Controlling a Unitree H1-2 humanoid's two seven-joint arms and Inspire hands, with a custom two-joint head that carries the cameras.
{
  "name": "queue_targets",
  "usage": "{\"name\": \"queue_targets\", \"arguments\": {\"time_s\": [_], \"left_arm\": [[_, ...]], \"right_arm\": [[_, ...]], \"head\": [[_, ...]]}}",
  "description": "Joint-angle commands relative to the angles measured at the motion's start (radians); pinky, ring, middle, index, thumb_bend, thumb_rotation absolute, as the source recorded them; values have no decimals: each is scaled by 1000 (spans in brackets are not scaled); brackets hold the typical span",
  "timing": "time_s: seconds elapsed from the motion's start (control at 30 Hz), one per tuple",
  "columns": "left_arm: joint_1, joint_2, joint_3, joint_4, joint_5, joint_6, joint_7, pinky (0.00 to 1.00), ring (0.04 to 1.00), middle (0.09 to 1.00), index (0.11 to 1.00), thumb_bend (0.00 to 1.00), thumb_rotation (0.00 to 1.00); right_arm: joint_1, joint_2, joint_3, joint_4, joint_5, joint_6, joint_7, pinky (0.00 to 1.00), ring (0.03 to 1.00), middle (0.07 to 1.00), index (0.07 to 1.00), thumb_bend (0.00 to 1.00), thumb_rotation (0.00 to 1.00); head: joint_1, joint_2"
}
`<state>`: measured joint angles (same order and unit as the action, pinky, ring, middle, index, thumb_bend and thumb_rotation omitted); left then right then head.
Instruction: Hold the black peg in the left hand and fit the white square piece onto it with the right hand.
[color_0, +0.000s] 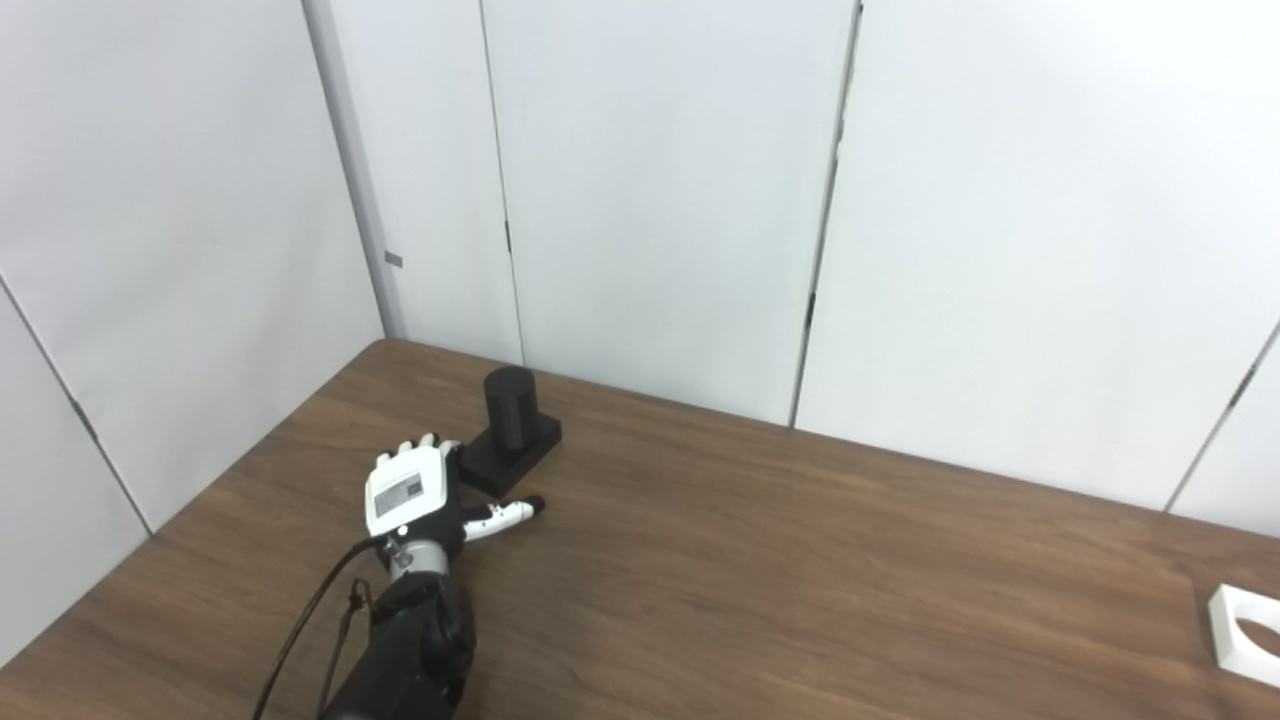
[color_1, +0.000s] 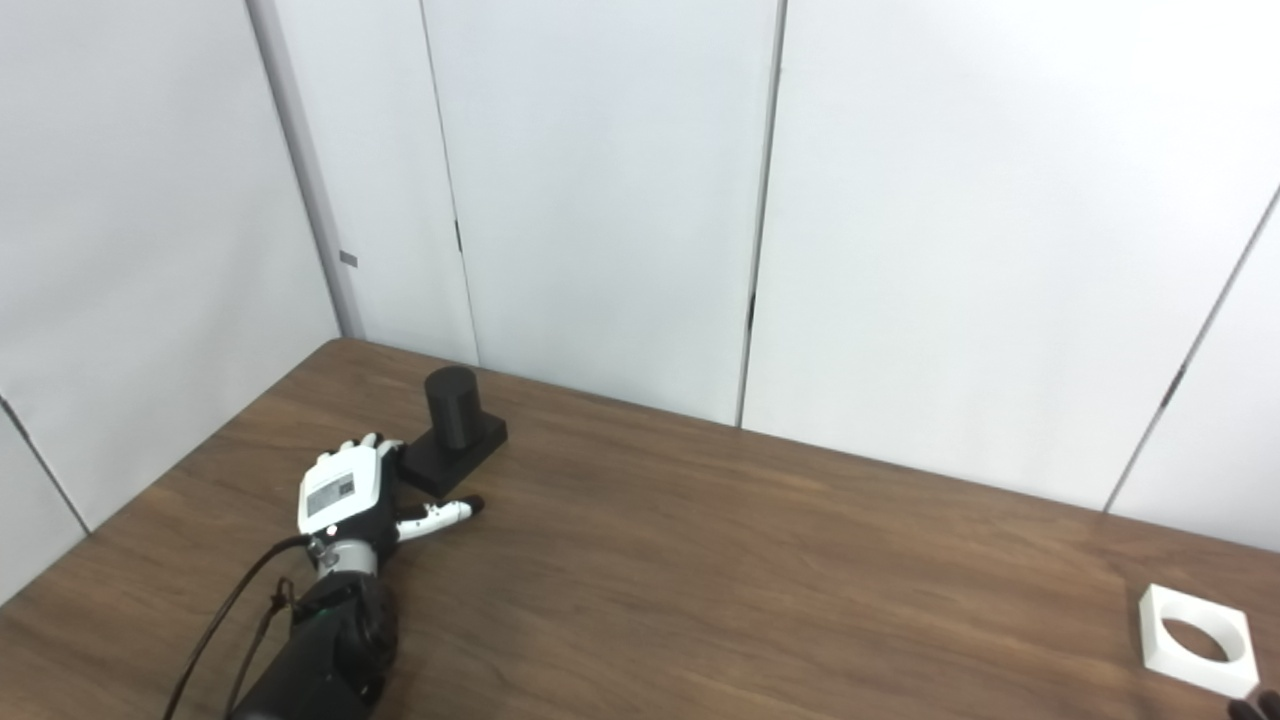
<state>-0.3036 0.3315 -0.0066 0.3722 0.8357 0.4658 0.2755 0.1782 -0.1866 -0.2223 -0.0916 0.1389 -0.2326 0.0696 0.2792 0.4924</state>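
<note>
The black peg (color_0: 511, 405) is a short upright cylinder on a black oblong base (color_0: 525, 450), standing at the far left of the wooden table (color_0: 800, 580). My left hand (color_0: 410, 490) lies palm down just left of and in front of the base. Its fingers reach the base's left edge and its thumb (color_0: 505, 517) stretches out in front of the base. It is open and holds nothing. The white square piece (color_1: 1158, 610), with a round hole, lies flat at the table's near right. Only dark fingertips (color_1: 1250, 708) of my right hand show at the bottom right corner, just below the piece.
White wall panels (color_0: 650, 200) stand behind the table and along its left side. The table's left edge runs close by my left arm (color_0: 410, 650), and a black cable (color_0: 300, 620) hangs along that arm.
</note>
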Motion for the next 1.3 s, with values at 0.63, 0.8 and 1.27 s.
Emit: {"name": "queue_targets", "arguments": {"time_s": [0.63, 0.8, 1.27], "left_arm": [[-104, 8, 24, 63, 28, 4, 57, 1000, 957, 913, 770, 897, 642], [-115, 12, 16, 85, -2, -2, 90, 999, 934, 873, 692, 860, 608], [-120, 25, -13, 128, -95, -94, 228, 933, 838, 756, 483, 513, 64]], "right_arm": [[50, 17, 23, 47, 2, -12, 15, 928, 961, 939, 977, 826, 994], [46, 9, 27, 53, 27, -14, 34, 937, 981, 961, 994, 804, 1000], [47, 18, 26, 34, 18, 21, 18, 934, 979, 948, 991, 821, 974]], "head": [[-2, 6], [-4, 11], [-8, 14]]}}
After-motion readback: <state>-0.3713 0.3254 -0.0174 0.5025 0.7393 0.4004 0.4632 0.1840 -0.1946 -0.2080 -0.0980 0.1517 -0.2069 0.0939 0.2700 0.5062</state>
